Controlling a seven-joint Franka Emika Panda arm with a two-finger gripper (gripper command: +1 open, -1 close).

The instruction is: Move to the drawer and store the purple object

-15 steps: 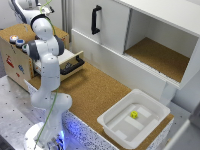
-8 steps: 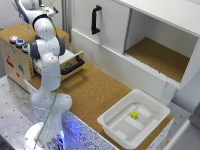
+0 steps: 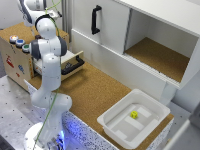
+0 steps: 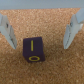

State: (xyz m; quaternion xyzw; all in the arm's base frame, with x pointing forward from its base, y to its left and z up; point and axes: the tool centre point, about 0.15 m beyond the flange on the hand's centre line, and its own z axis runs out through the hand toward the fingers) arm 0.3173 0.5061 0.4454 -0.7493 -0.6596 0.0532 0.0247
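- Purple block [image 4: 33, 51]: a dark purple cuboid with yellow markings, lying on the cork surface [image 4: 50, 70]; seen clearly only in the wrist view.
- End effector [image 4: 41, 30]: spread wide and holding nothing. Its two pale fingers [image 4: 73, 30] stand one on each side of the block, clear of it; the block sits between them, nearer one finger than the other.
- Drawer [image 3: 70, 62]: pulled open from the plywood box [image 3: 15, 57] at the exterior view's left, black bar handle to the front. The arm [image 3: 47, 55] rises before it and hides part of it.
- Arm's upper end: near the top left edge of the exterior view, where a gripper finger and the block can just be made out.
- White tub [image 3: 135, 120]: at the lower right of the exterior view, well apart from the drawer, holding a small yellow object [image 3: 134, 114].
- White cupboard [image 3: 150, 40]: behind the surface, with one compartment open.
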